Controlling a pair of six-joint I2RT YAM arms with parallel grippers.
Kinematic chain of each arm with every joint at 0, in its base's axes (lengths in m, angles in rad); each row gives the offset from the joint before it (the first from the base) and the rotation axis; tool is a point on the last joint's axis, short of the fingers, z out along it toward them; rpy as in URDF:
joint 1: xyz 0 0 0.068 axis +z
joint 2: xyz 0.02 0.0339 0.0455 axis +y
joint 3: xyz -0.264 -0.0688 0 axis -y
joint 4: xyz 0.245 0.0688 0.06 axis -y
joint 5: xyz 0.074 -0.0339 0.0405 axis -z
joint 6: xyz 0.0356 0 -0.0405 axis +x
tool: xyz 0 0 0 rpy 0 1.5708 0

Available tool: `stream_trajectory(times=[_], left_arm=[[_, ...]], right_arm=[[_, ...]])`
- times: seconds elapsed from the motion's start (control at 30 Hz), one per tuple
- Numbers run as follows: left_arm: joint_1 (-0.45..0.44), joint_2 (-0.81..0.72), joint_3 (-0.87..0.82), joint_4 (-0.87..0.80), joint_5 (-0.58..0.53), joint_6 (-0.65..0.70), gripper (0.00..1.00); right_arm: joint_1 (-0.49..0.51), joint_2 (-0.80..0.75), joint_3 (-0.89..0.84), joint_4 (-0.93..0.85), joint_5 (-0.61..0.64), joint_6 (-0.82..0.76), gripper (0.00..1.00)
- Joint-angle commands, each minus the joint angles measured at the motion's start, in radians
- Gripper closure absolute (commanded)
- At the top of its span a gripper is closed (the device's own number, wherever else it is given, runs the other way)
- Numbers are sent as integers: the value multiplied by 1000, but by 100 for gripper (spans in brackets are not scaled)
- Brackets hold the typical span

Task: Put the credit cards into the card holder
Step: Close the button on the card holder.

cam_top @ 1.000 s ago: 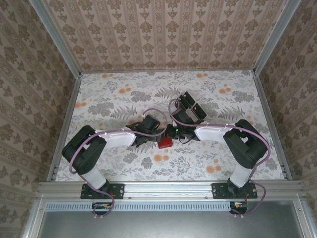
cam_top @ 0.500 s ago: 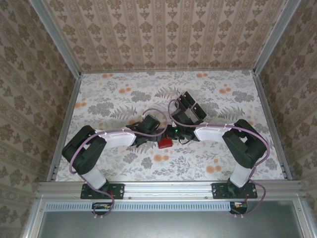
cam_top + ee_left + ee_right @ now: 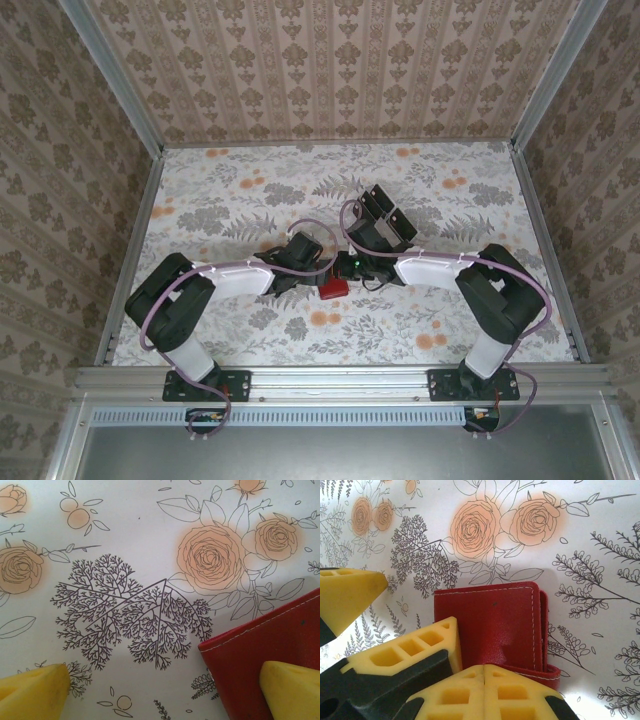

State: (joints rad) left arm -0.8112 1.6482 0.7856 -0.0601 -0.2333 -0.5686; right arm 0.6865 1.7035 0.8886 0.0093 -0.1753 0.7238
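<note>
Step in hand, as I read it: getting the card holder (image 3: pixel 492 622) steadied & opened, no card picked up yet. L claw (image 3: pixel 160 694) is spread as wide as it goes & holds nothing. One yellow fingertip (image 3: pixel 292 690) sits over the holder's corner. The other is out on the bare worktop (image 3: pixel 125 540), well clear of the red leather. So the holder lies under that one tip & off to its outer side, not between the jaws.

R claw (image 3: pixel 484 687) is fully closed, tips pressed together w/ nothing seen between them, right at the holder's near edge. Can't tell if it presses on the cover or only touches it. Holder is folded shut, flat on the worktop.

The credit cards (image 3: pixel 377 207) look like dark slabs standing in a slotted rack (image 3: pixel 398 235) on the far side of R claw.

Next move prob calls for:
- L claw sliding across so the cover's edge comes between its jaws, approach kept v. low since the leather is thin & lies flat
- R claw pinning the lower leaf so the holder doesn't skid
- once it's open, one claw free to fetch a card from the rack
</note>
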Motion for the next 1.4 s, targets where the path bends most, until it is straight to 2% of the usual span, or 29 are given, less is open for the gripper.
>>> stream_trajectory(times=[0.0,0.73,1.0,1.37], left_arm=[[9,20,-28,-77,-26,-3,0],[11,22,-39,-67,-23,-8,0],[12,16,-43,-67,-23,-10,0],[13,13,-50,-64,-24,-22,0]], right_arm=[[7,5,6,-21,10,-15,100],[33,70,6,0,-12,5,100],[55,91,-41,-47,25,-12,100],[105,156,-149,-12,47,62,100]])
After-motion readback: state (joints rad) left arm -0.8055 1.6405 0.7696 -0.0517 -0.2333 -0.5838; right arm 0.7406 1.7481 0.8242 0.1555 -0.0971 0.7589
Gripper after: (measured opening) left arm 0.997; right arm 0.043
